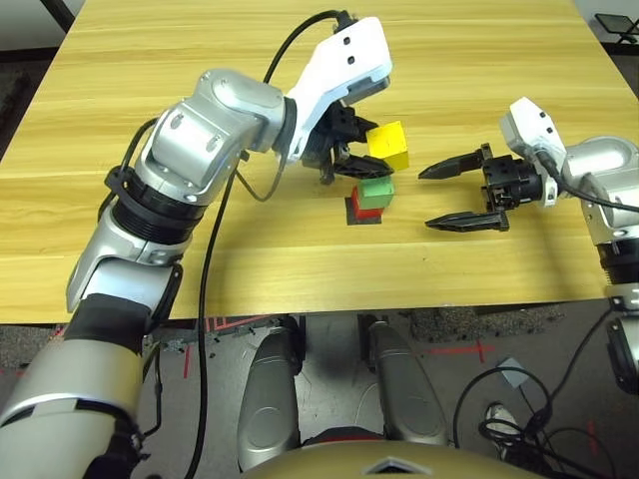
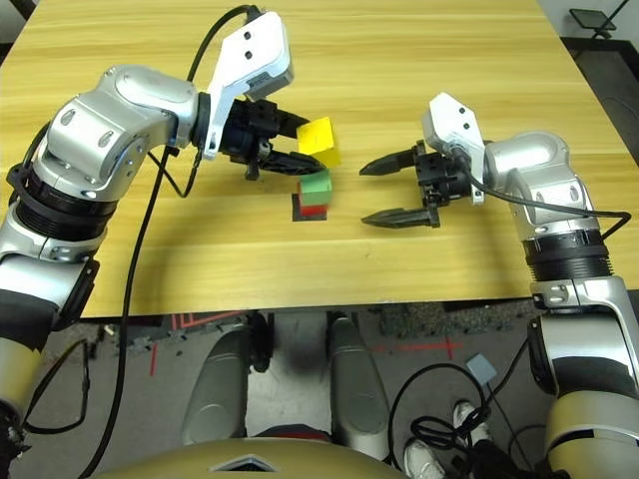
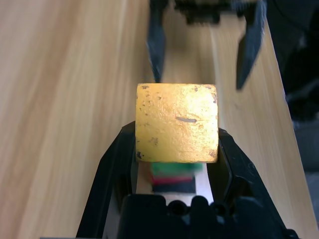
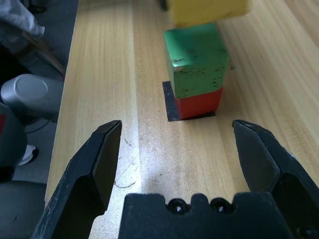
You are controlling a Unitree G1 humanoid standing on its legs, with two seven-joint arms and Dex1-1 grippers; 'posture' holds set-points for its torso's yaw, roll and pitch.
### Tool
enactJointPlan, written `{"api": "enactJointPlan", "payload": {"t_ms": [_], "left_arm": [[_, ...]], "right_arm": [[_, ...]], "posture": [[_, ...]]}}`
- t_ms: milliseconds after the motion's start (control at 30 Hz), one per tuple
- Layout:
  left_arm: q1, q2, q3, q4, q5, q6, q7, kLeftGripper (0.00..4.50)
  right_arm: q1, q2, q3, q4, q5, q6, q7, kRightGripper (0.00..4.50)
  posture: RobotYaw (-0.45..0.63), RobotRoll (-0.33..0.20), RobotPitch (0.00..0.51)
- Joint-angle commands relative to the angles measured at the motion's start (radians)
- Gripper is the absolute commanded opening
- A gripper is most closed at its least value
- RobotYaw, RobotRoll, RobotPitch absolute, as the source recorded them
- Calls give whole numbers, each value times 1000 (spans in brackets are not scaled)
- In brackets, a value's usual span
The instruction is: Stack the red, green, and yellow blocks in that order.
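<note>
- Between the two black fingers of our left claw (image 1: 351, 150) sits the yellow block (image 1: 388, 145), pinched on two opposite flat faces; the jaws are closed hard against it and it rides clear of the worktop (image 1: 200, 60).
- Just below and slightly short of that claw's fingertips stands the partial stack: green block (image 4: 195, 60) seated on red block (image 4: 198, 103), red resting on a flat black patch (image 4: 170, 103). Green looks a little twisted relative to red in the right wrist view.
- Our right claw (image 1: 465, 193) hangs to the far side of the stack from the left one, jaws spread fully apart, nothing between them, fingertips pointing toward the stack but apart from it.
- Handling judgement: the cubes look rigid, light and matte, so a side pinch should not slip and squeeze will not deform them. The yellow face shows scuffs and pits, which suggests a foam or soft-wood body; we cannot tell which.
- Grip point: mid-height on opposite faces, as now, keeps the bottom face free and level for seating.
- Risk, as we judge it: a light two-cube tower will topple from any sideways nudge, so the yellow should come down square over green and be released without dragging.
</note>
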Motion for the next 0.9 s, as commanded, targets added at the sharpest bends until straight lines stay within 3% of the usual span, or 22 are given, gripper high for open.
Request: {"api": "enactJointPlan", "payload": {"t_ms": [33,900], "left_arm": [[-25,15,-23,-48,9,38,-30,2073],[-22,-21,-68,-55,65,77,-21,2073]], "right_arm": [[19,-8,-16,-20,10,3,-4,4500],[45,3,-15,-51,25,21,-32,4500]], "posture": [[72,4,282],[60,20,293]]}}
